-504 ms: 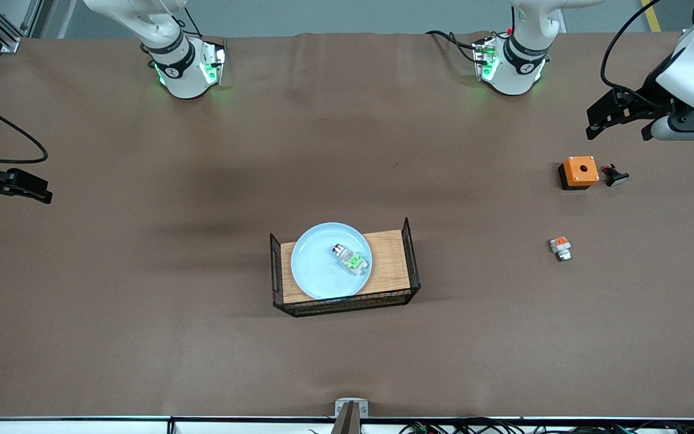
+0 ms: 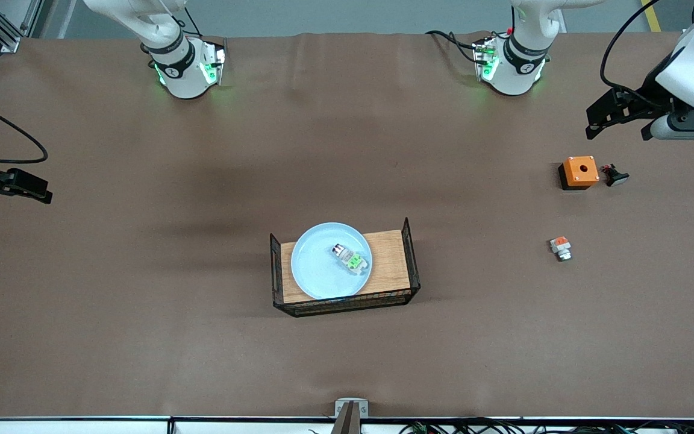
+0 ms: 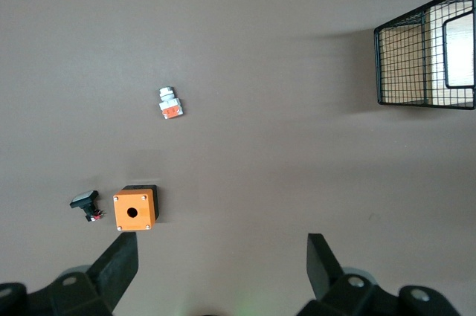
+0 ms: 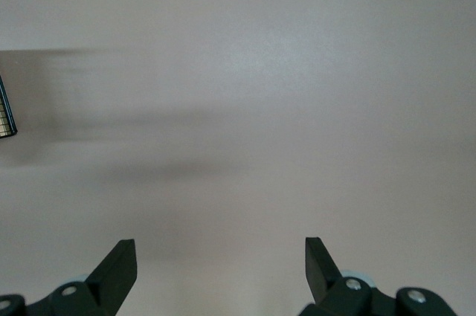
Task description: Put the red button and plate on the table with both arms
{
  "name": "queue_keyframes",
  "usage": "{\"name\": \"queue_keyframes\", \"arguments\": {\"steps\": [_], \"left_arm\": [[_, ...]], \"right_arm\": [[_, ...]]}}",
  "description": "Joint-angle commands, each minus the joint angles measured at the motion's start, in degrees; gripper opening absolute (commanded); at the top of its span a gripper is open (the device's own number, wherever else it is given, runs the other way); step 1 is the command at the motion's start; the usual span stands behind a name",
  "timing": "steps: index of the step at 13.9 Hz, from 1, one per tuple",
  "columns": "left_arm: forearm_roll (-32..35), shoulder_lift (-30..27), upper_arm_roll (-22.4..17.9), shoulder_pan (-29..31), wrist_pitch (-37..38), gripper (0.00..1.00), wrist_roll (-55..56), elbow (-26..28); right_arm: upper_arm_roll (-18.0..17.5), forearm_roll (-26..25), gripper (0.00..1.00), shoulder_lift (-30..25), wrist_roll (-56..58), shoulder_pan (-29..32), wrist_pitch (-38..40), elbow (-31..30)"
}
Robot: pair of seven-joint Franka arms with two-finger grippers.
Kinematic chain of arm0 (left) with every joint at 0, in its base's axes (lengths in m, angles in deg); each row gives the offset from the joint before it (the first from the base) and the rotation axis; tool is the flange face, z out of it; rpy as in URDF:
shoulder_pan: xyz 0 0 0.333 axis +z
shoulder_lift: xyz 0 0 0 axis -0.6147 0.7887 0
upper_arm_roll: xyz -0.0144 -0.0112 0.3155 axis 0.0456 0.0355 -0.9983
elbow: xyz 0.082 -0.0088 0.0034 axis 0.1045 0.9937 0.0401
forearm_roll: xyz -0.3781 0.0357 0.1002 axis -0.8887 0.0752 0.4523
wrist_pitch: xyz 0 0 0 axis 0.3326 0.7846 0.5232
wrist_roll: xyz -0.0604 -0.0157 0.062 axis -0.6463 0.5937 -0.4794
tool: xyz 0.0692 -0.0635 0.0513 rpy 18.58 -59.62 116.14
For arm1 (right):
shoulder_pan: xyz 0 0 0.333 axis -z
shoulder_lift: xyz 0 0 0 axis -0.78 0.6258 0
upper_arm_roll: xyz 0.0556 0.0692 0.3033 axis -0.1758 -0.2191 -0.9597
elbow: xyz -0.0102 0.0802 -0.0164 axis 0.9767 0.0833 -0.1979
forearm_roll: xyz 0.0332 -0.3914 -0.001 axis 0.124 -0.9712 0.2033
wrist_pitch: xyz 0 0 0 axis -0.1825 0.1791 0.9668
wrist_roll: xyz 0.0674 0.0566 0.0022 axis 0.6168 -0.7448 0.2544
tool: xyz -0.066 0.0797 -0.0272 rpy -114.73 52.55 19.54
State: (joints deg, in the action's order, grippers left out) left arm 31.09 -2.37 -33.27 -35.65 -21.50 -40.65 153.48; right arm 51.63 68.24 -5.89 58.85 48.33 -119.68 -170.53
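Note:
The pale blue plate (image 2: 317,271) lies on a wooden board in a black wire frame (image 2: 408,253) in the middle of the brown table (image 2: 142,337). The green-centred button part (image 2: 350,258) lies in the plate. My left gripper (image 2: 617,128) is open and empty, up over the table at the left arm's end, near an orange box; its jaws stand wide apart in the left wrist view (image 3: 223,256). My right gripper (image 2: 14,190) is open and empty over the table's edge at the right arm's end, and shows over bare table in the right wrist view (image 4: 221,256).
An orange box (image 2: 579,171) with a hole and a small black button (image 2: 614,175) stand at the left arm's end. A similar part with an orange-red centre (image 2: 560,248) lies nearer to the front camera. The left wrist view shows the box (image 3: 134,210), the black button (image 3: 85,204), that part (image 3: 170,104) and the frame (image 3: 416,63).

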Motion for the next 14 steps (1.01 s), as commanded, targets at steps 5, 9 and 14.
{"name": "queue_keyframes", "arguments": {"steps": [5, 9, 14], "left_arm": [[-0.39, 0.93, 0.36, -0.09, 0.59, 1.00, 0.06, -0.67], [-1.52, 4.70, 2.81, -1.58, 0.50, 1.00, 13.62, -3.38], [-3.03, 17.60, 6.87, -8.68, -4.05, 1.00, 40.46, -12.87]], "right_arm": [[-0.25, -0.24, 1.00, 0.21, -0.14, -0.06, -0.09, 0.43], [-0.25, -0.24, 1.00, 0.56, -0.23, 0.03, -0.09, 0.35], [-0.25, -0.24, 1.00, 0.56, -0.14, 0.03, 0.00, 0.43]]}}
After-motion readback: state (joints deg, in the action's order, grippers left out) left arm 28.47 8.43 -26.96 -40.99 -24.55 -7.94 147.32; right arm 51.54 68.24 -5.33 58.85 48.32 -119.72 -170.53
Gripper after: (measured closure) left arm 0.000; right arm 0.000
